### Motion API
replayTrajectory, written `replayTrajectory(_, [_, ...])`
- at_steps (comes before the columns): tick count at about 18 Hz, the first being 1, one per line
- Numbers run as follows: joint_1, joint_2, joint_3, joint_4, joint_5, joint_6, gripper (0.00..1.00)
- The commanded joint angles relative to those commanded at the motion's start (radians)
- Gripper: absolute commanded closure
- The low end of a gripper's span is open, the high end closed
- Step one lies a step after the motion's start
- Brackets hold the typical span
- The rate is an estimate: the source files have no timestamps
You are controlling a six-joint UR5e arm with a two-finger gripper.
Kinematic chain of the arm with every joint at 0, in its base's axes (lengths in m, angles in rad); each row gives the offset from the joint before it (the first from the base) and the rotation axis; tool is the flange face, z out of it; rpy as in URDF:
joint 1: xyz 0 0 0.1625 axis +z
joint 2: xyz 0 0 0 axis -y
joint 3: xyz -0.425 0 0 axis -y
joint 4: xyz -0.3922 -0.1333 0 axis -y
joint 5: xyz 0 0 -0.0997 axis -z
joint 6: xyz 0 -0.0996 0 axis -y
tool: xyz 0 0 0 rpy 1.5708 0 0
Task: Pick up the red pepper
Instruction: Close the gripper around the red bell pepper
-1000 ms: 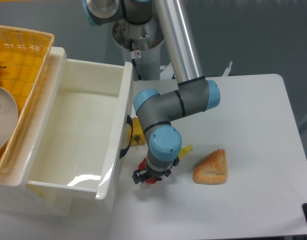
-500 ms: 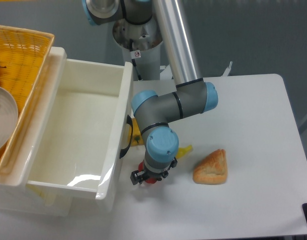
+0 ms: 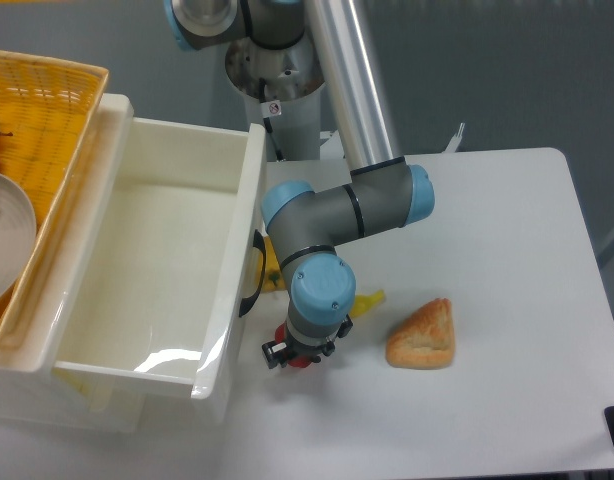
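Note:
The red pepper [image 3: 299, 358] shows only as a small bright-red patch on the white table, just right of the white bin's front corner. My gripper [image 3: 294, 354] points straight down over it, with dark fingers on either side of the pepper. The wrist hides most of the pepper and the fingertips, so I cannot tell whether the jaws press on it. The pepper seems to rest at table level.
A large white bin [image 3: 137, 270] stands at the left, close to the gripper. A yellow banana tip [image 3: 370, 299] pokes out behind the wrist. A bread slice [image 3: 424, 337] lies to the right. A yellow basket [image 3: 37, 130] with a plate sits at the far left.
The wrist and gripper have barely moved over the red pepper. The pepper has stayed in place.

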Motion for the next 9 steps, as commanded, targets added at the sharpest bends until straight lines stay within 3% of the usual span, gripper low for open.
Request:
replayTrajectory(3, [0.002,0.002,0.002,-0.002,0.0,0.002,0.47])
replayTrajectory(9, [0.024,0.029,0.029,-0.006,0.002,0.029,0.48])
